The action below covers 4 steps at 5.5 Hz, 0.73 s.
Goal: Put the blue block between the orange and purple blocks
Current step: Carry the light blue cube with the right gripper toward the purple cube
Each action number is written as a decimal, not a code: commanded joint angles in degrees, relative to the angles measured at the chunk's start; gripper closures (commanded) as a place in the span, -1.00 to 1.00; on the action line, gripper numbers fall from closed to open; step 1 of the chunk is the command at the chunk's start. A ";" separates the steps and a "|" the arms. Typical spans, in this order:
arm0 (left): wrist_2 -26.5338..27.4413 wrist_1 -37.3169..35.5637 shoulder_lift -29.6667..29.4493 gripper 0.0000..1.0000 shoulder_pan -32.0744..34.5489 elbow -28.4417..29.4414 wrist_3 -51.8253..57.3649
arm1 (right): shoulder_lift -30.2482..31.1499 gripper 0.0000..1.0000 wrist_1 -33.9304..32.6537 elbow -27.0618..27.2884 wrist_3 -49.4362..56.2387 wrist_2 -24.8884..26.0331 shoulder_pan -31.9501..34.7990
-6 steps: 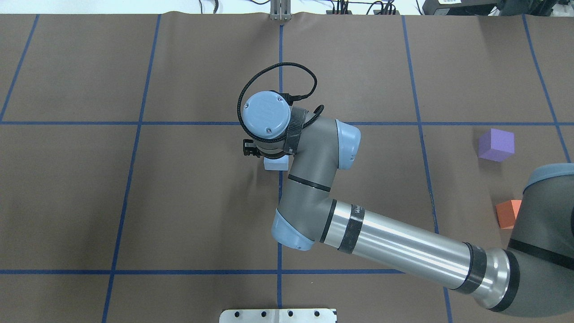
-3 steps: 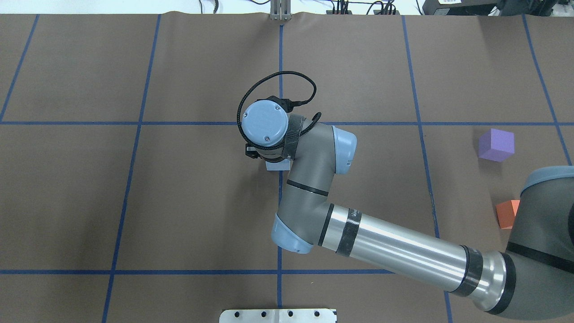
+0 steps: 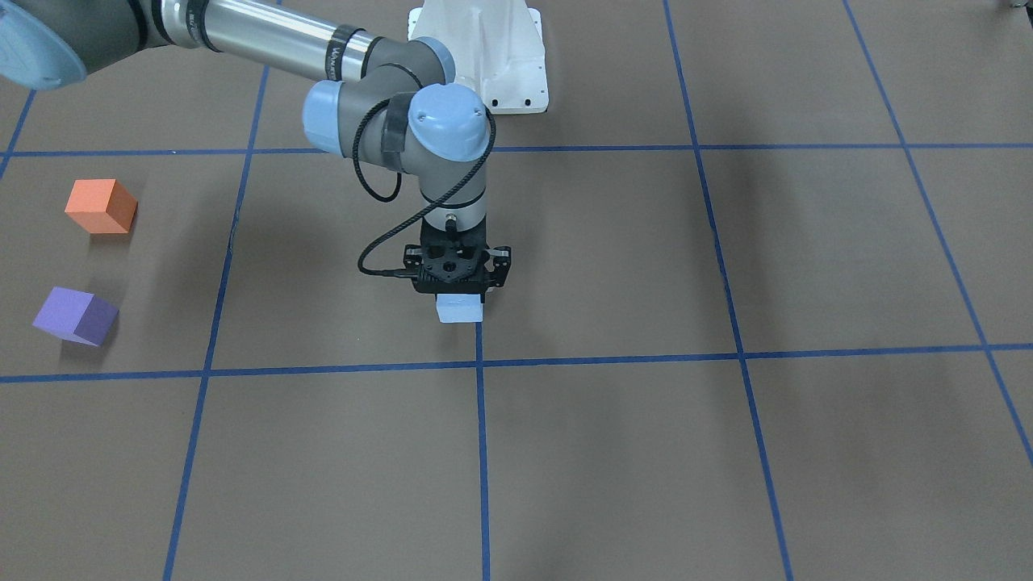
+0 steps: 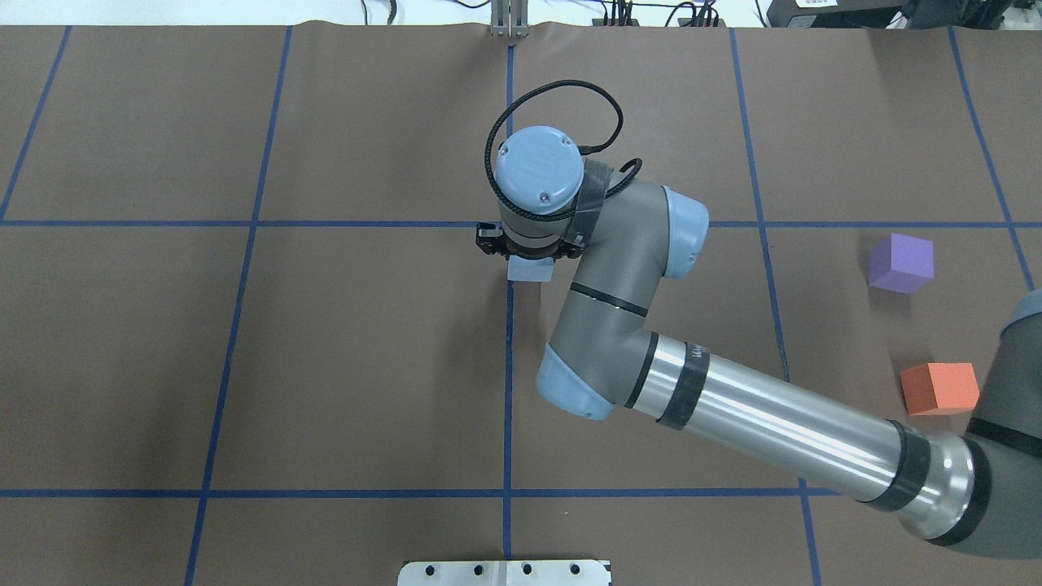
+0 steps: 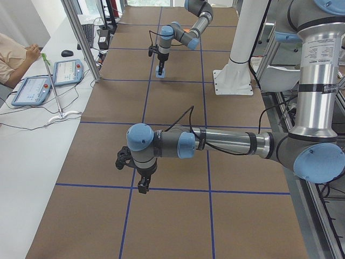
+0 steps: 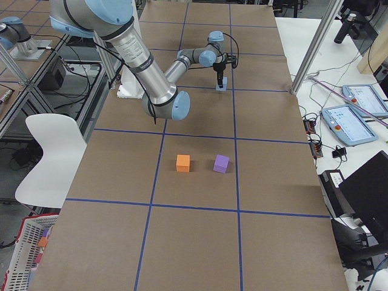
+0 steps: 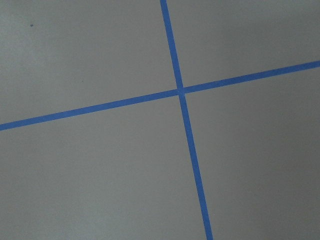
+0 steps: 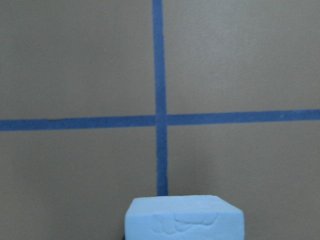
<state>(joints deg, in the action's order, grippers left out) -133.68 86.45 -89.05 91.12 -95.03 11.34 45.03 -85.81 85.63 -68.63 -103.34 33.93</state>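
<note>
Reaching to the centre of the surface (image 4: 342,366), my right pincer (image 3: 459,302) grips the blue block (image 3: 460,313). Carry step in hand, I judge: next, swing toward my right-hand edge and lower it into the gap between purple block (image 4: 900,262) and orange block (image 4: 939,388).

Right arm is holding outstretched, right gripper (image 3: 459,297) pointing straight down, clamping the block (image 3: 460,311); left gripper (image 5: 141,186) is hanging high.
</note>
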 commanded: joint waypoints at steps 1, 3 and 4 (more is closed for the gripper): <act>-0.09 0.29 1.15 -1.00 0.02 -0.24 -0.78 | 14.66 1.00 -0.15 14.50 12.75 -9.63 10.30; -0.09 0.39 1.16 -1.00 0.02 -0.24 -0.61 | 27.16 1.00 0.73 20.34 22.90 -11.45 15.26; 0.00 0.39 1.16 -1.00 0.02 -0.42 -0.70 | 31.56 1.00 0.73 22.97 26.50 -14.49 18.42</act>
<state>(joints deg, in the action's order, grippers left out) -133.74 86.83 -87.91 91.14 -95.35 10.68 72.27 -85.12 106.15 -45.54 -115.68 49.68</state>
